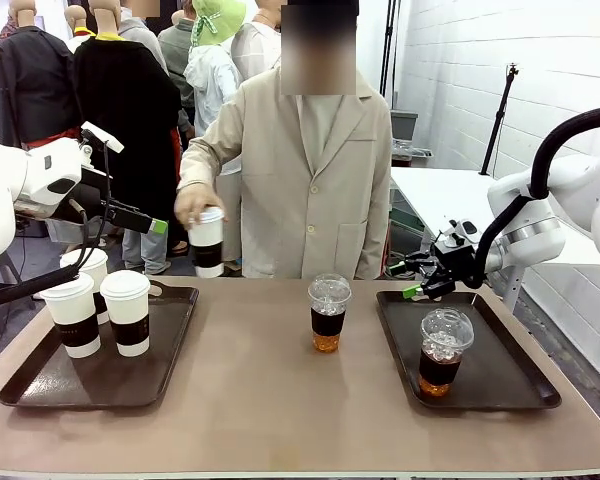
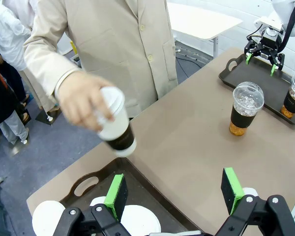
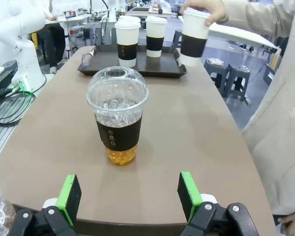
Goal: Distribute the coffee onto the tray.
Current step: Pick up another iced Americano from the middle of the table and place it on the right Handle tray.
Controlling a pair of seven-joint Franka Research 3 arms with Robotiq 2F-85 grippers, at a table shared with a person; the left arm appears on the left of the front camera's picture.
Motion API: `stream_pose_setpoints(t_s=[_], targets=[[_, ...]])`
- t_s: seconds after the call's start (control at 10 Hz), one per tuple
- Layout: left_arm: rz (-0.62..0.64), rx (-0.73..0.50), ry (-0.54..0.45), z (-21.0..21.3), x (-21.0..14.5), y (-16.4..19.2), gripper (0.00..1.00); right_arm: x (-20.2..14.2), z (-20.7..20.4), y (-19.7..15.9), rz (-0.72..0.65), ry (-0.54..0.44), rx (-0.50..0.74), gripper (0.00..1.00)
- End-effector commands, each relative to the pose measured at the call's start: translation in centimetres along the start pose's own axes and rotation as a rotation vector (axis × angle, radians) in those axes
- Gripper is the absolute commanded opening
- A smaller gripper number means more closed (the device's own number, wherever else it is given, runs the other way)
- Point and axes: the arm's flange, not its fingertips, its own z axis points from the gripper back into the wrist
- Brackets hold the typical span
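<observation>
Right wrist view: the right gripper (image 3: 129,194), jaws wide apart, faces a clear dome-lidded plastic cup (image 3: 117,118) of amber coffee standing straight ahead (likely lined up for grasping). The left gripper (image 2: 174,189), equally spread, hangs over a dark tray (image 2: 157,196); just beyond it a person's hand (image 2: 83,101) holds a smooth white paper cup (image 2: 115,128), tilted.

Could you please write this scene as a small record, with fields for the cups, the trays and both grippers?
left tray: three white paper cups
fourth white cup: held in person's hand, in the air near left tray
middle iced cup: on bare table, between trays
other iced cup: on right tray
left gripper: open, empty
right gripper: open, empty, facing middle iced cup
</observation>
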Motion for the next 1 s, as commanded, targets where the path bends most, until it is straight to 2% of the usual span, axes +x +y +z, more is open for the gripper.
stream_pose_setpoints(t_s=[0.0, 0.4, 0.9], targets=[[0.009, 0.003, 0.003, -0.1, -0.1, 0.0, 1.0, 0.5, -1.1, -1.3, 0.005, -0.018, 0.025, 1.0], [0.009, 0.003, 0.003, -0.1, -0.1, 0.0, 1.0, 0.9, -3.6, -3.8, 0.011, -0.015, 0.067, 1.0], [0.009, 0.003, 0.003, -0.1, -0.1, 0.0, 1.0, -0.4, -7.0, -4.6, 0.012, -0.06, 0.077, 1.0]])
